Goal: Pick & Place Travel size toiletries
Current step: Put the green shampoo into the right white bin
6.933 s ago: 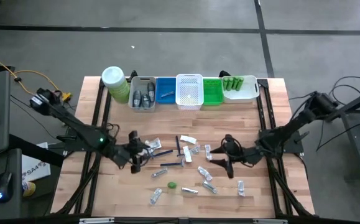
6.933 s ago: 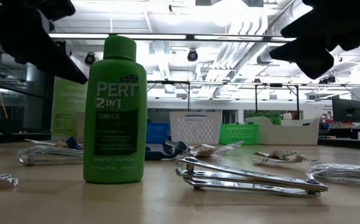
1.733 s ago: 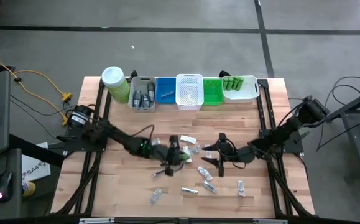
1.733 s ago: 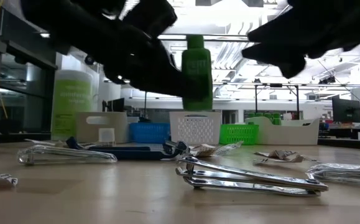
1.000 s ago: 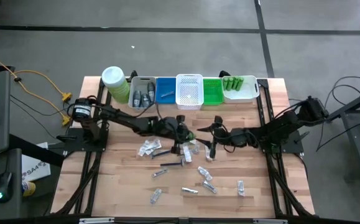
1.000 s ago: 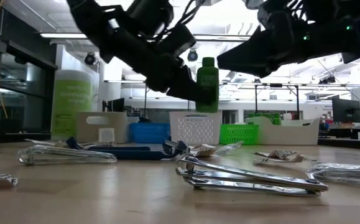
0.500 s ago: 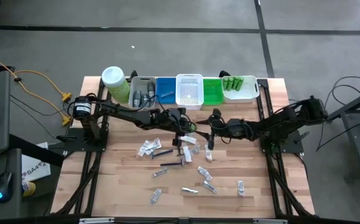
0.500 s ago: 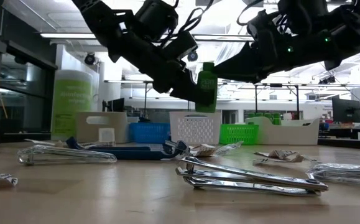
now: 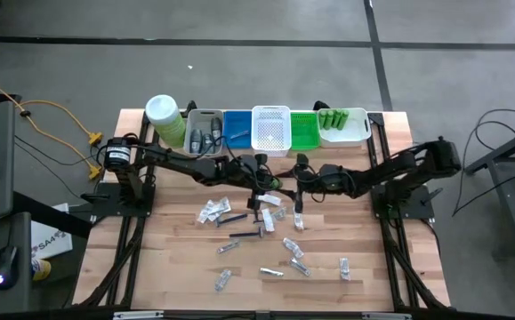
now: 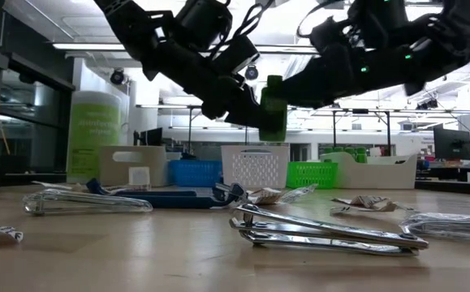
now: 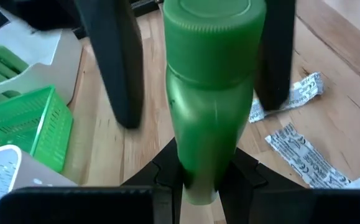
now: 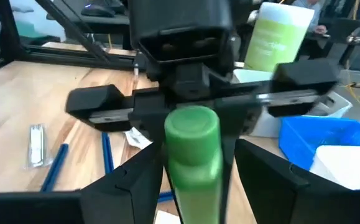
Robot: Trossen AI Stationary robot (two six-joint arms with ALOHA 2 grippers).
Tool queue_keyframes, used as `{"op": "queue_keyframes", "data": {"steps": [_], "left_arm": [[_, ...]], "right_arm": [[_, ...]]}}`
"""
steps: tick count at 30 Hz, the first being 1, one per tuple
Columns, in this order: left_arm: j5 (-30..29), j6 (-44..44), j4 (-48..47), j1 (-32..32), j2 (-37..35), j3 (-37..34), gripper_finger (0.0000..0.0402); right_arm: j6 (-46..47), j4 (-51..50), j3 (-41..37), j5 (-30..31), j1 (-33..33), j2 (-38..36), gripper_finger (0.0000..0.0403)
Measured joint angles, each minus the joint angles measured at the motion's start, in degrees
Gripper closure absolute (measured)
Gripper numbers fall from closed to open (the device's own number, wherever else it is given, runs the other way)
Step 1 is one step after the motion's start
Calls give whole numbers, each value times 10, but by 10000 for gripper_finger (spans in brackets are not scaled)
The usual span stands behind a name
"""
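A small green bottle (image 10: 272,109), one of the travel size toiletries, hangs in the air over the middle of the table. My left gripper (image 9: 269,180) is shut on it, reaching in from the table's left. My right gripper (image 9: 296,181) comes from the table's right and is open. Its two fingers (image 11: 114,68) stand on either side of the bottle's upper part, below the cap (image 12: 192,127); I cannot tell whether they touch it. Sachets (image 9: 213,211), razors (image 9: 233,218) and metal clippers (image 10: 324,231) lie loose on the wood. My left gripper pinches the green bottle's lower body (image 11: 198,168) between its two fingers, which slant down from the table's left. The bottle is lifted clear of the table and stands nearly upright, cap up.
Along the far edge stand a large pale-green jar (image 9: 164,120), a grey bin (image 9: 204,135), a blue bin (image 9: 237,129), a white basket (image 9: 271,131), a green basket (image 9: 303,132) and a white tray (image 9: 355,132) holding green bottles. Bare wood lies near the table's front corners.
My right gripper has moved toward the table's left and far edge, up to the green bottle, and its fingers now stand on either side of it. My left gripper has picked the bottle up, clear of the table.
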Motion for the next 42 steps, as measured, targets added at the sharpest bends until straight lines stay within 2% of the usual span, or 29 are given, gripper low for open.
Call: {"op": "queue_keyframes", "data": {"steps": [5, 11, 15, 21, 25, 30, 34, 38, 42], "left_arm": [[-2, 1, -21, 0, 2, 0, 335], [-2, -1, -36, 0, 1, -1, 335], [-3, -3, -36, 0, 1, -1, 335], [-2, -7, -36, 0, 1, -1, 333], [-2, -7, -39, 0, 1, 0, 311], [-21, 2, -35, 0, 0, 1, 255], [-84, 6, -55, 0, -14, 1, 225], [-163, 8, -108, 1, -39, 1, 219], [-167, -1, -126, 19, -77, -21, 218]], "right_arm": [[-12, -2, 41, -4, 0, 55, 210], [-9, -8, 48, 1, 1, 62, 224], [1, -8, 48, 1, 0, 62, 254], [21, -12, 49, -5, 1, 62, 318], [34, -16, 50, -6, 1, 61, 319], [78, -59, 50, 5, -8, 46, 319], [97, -126, 49, 47, -19, 5, 319], [108, -193, 49, 120, -32, -60, 319], [138, -290, 49, 233, -53, -147, 319]]}}
